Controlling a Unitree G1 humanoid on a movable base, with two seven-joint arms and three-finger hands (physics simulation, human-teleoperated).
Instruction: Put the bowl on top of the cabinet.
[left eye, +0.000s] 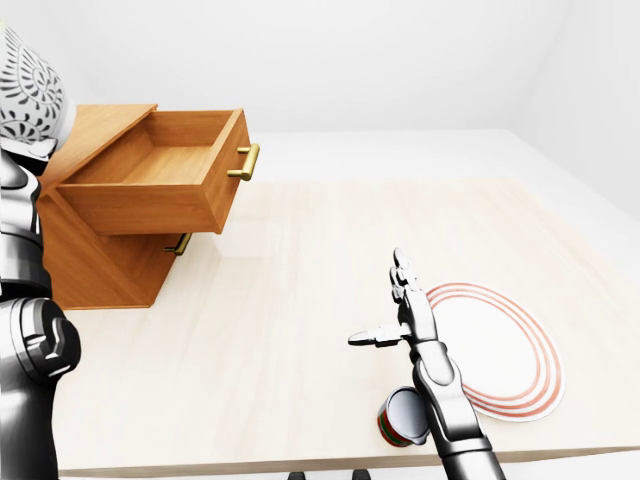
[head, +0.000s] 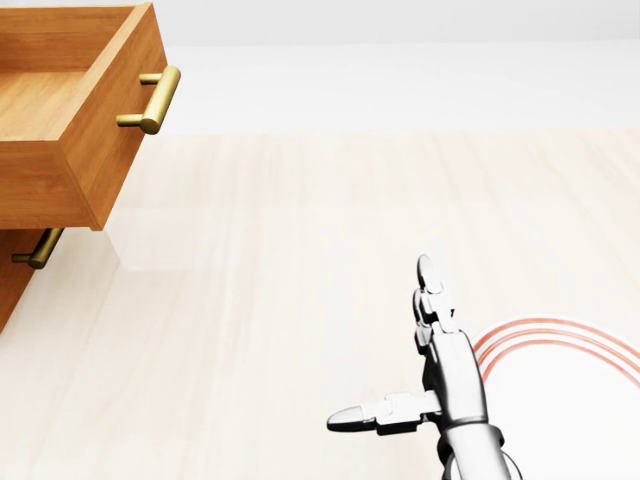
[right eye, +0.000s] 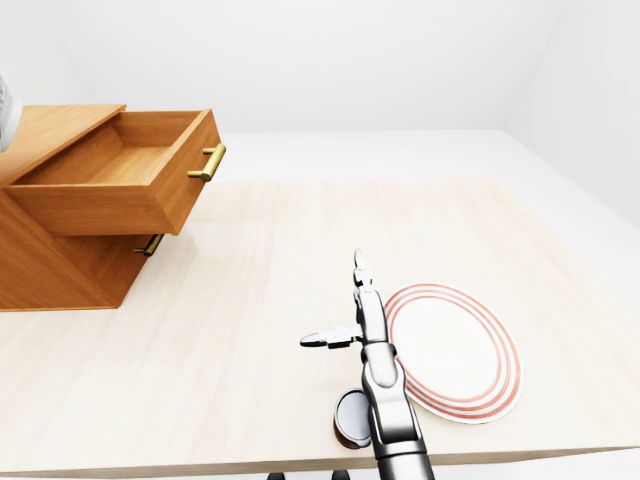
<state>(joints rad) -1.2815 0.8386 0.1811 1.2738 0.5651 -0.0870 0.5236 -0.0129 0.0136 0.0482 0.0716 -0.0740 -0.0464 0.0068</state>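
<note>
The bowl (left eye: 24, 92), white with a grey leaf pattern, is held in the air at the top left of the left-eye view, over the left end of the wooden cabinet (left eye: 95, 265). My left hand (left eye: 32, 148) is under it, apparently closed on its base, fingers mostly hidden. The cabinet top (left eye: 105, 122) is bare wood. Its upper drawer (left eye: 165, 175) is pulled out and empty. My right hand (left eye: 385, 305) hovers open over the table beside the plate, fingers straight and thumb out, holding nothing.
A white plate with red rings (left eye: 505, 350) lies at the table's lower right. A small red and green can (left eye: 400, 420) stands upright by my right forearm. The pale wooden table (left eye: 280, 300) ends near the bottom of the view. A brass handle (left eye: 180, 243) marks the lower drawer.
</note>
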